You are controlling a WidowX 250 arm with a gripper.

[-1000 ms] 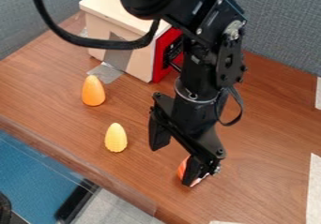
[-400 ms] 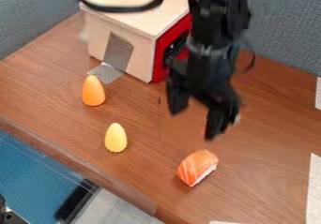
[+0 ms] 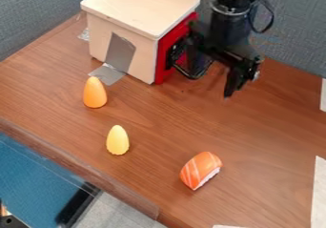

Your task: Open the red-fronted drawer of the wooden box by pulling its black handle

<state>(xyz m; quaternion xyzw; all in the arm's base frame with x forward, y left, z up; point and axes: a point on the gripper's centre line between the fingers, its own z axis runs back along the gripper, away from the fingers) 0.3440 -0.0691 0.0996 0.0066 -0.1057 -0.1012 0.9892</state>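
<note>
In the camera view, the black robot arm (image 3: 233, 19) comes in from the top edge, right of centre, and its black two-finger gripper (image 3: 211, 84) hangs over the upper right part of the brown wood-grain table (image 3: 159, 119). Its fingers are apart, with nothing held between them. One finger is close beside the red front panel (image 3: 162, 69) of a pale wooden box; whether the two touch, I cannot tell. The other finger points down over the table, farther right. A black fitting (image 3: 174, 53) is on the red panel (its exact shape is partly lost against the dark gripper).

A patch of grey tape (image 3: 119, 53) covers part of the box's pale side, and another grey strip (image 3: 107, 74) lies on the table at its base. Near that strip is a smooth orange, egg-shaped toy piece (image 3: 95, 92), its narrower end toward the top of the view. Below it and a little to the right is a smaller yellow, cone-shaped toy piece (image 3: 117, 140). An orange-and-white striped toy sushi piece (image 3: 200, 169) with a white base rests on the table at lower right, well apart from the gripper.
</note>
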